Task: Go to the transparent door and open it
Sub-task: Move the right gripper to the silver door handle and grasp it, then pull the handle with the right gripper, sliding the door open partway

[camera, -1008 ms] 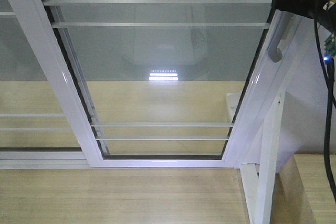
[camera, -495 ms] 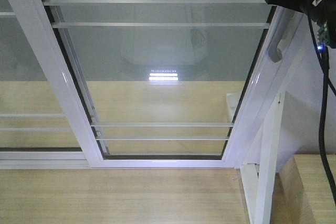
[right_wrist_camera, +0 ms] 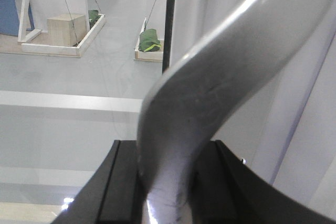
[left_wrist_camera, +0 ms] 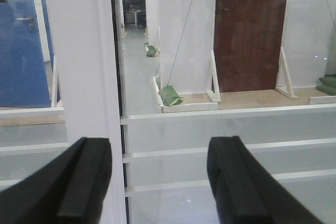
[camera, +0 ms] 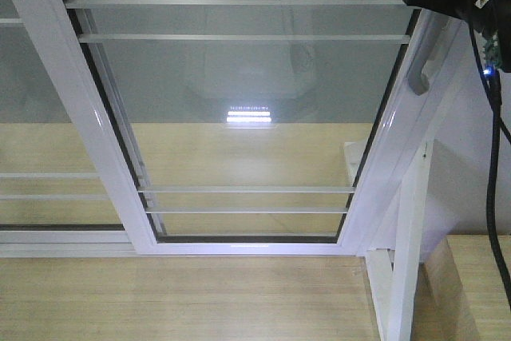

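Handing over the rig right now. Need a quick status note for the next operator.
Right gripper: shut on the handle of the door.
Left gripper: open, empty, facing the door.
Done: base is at the door, handle gripped.
Left: slide the door open. The front view shows no gap at the handle side yet.

Black right claw, black cable (camera: pixel 493 197), blue light (camera: pixel 487 74)

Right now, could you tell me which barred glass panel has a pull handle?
The transparent door in the middle: its right stile bears the grey handle; the left panel shows none.
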